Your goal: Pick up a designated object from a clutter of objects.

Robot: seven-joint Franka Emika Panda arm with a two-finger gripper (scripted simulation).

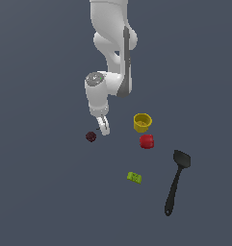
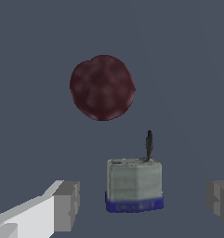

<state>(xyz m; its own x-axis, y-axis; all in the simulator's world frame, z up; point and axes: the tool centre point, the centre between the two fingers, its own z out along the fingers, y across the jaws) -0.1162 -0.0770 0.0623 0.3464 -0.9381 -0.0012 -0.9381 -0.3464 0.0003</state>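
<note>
The designated object [image 2: 134, 182] is a tiny pale grey-white piece with a blue end and a thin dark stem. It lies on the floor between my two fingers in the wrist view. My gripper [image 2: 142, 204] is open, with one finger [image 2: 66, 207] on each side of the piece and clear gaps to both. The dark maroon ball [image 2: 102, 87] lies just beyond the piece. In the exterior view my gripper [image 1: 104, 126] hangs low over the floor beside the maroon ball [image 1: 91, 137], and the piece cannot be made out under it.
On the exterior view's right lie a yellow cup [image 1: 142, 122], a red chunk [image 1: 147, 141], a lime-green block [image 1: 134, 178] and a long black spatula [image 1: 176, 181]. All rest on the dark grey floor [image 1: 45, 192].
</note>
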